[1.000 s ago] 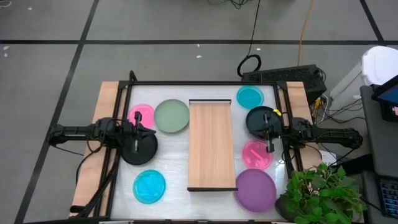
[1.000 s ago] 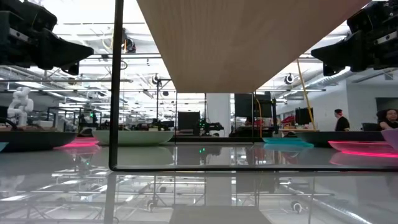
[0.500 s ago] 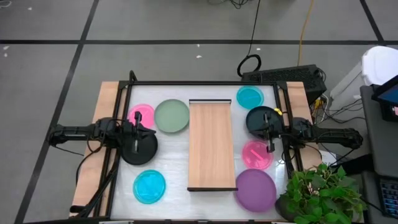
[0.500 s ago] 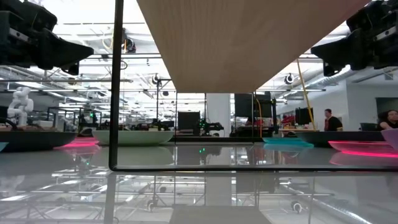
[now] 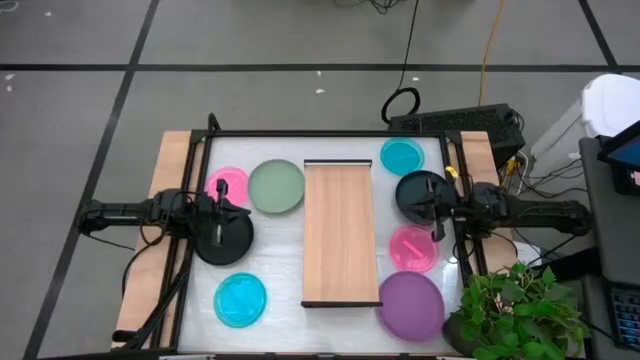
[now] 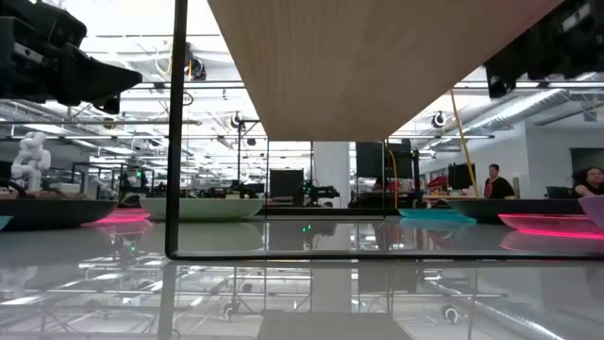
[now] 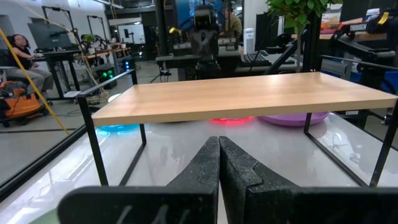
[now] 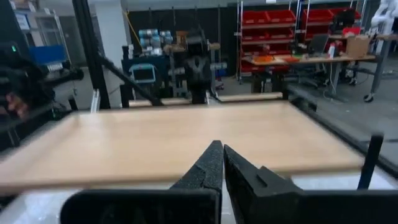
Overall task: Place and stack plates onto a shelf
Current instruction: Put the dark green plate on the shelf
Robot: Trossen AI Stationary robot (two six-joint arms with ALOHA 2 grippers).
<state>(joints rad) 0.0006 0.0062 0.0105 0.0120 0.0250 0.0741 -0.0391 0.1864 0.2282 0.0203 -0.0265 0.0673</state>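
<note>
Plates of thin round plastic lie flat on the white counter (image 5: 280, 255) around the long light-wood shelf (image 5: 341, 232), whose board carries nothing yet. On the left arm's side sit a small pink plate (image 5: 228, 186), a larger sage-green plate (image 5: 276, 187), a large black plate (image 5: 224, 239) and a small cyan-blue plate (image 5: 240, 299). On the right arm's side sit another cyan-blue plate (image 5: 402, 155), a second black plate (image 5: 421, 192), a second pink plate (image 5: 410, 248) and a large purple plate (image 5: 411, 304).

They look light and stiff, with smooth, probably slippery surfaces and shallow raised rims. Lying flat, each offers only its rim to pinch, so a grasp likely needs one finger under the edge and one above, taken at the near rim and kept level so the plate does not swing.

The left pincer (image 5: 220, 212) hovers over the near black plate with fingers pressed together, holding nothing. The right pincer (image 5: 437, 208) hangs at the edge of the other black plate, likewise closed and empty. Both must open before any pick.
</note>
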